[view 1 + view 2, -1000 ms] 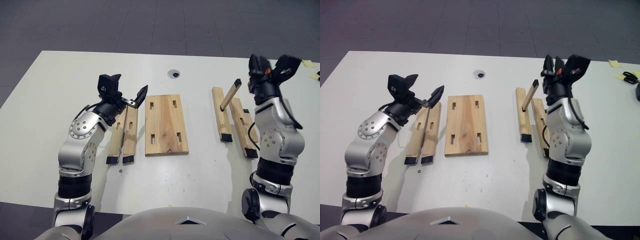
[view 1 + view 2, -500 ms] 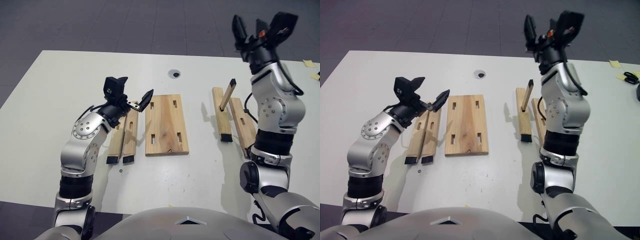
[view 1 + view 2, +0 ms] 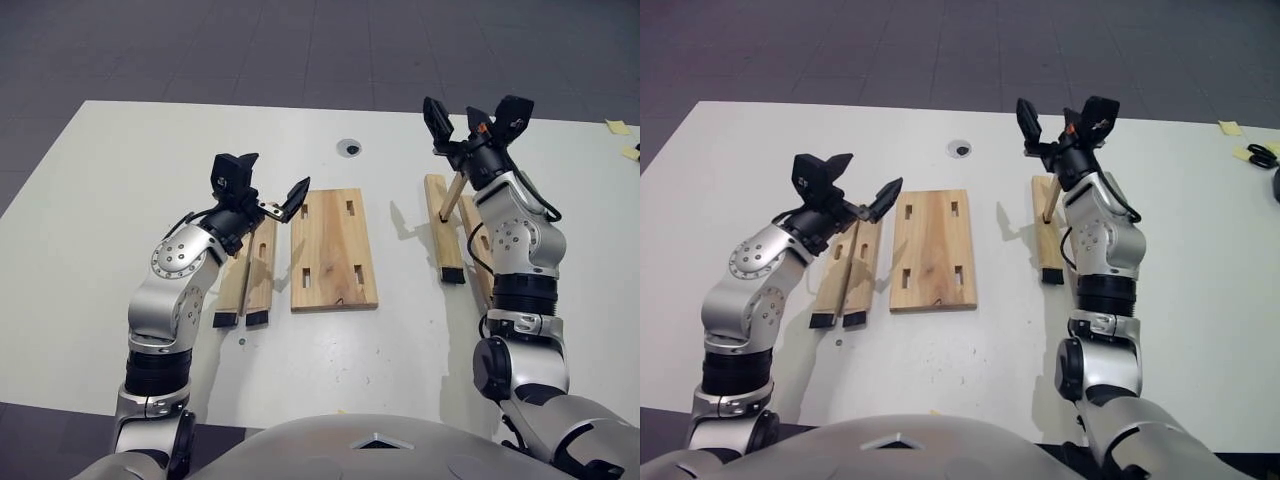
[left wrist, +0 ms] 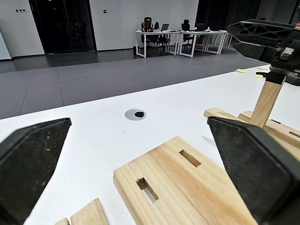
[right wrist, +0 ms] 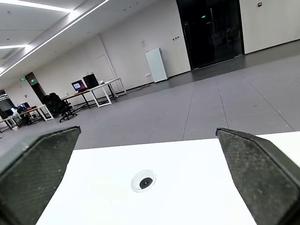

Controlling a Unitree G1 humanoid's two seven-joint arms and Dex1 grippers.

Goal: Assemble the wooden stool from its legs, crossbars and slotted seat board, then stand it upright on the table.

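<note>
One crossbar's already fitted: with your left gripper (image 3: 273, 174) and right gripper (image 3: 476, 110) both spread empty, lower the right onto the fitted crossbar (image 3: 453, 198) near the table's (image 3: 120, 180) far edge.

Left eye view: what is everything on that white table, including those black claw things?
Seat board: one, light wood, four slots, flat mid-table.
Left leg pieces: two, light wood with black ends, side by side left of the board.
Right leg pieces: at least two, same wood, right of the board.
Stick: one, light wood, standing tilted in one of the right leg pieces.
Cable port: one, grey, round, beyond the board.
Yellow notes: two, far right edge.
Left gripper: one, black, open, above the left leg pieces.
Right gripper: one, black, open, above the stick.
</note>
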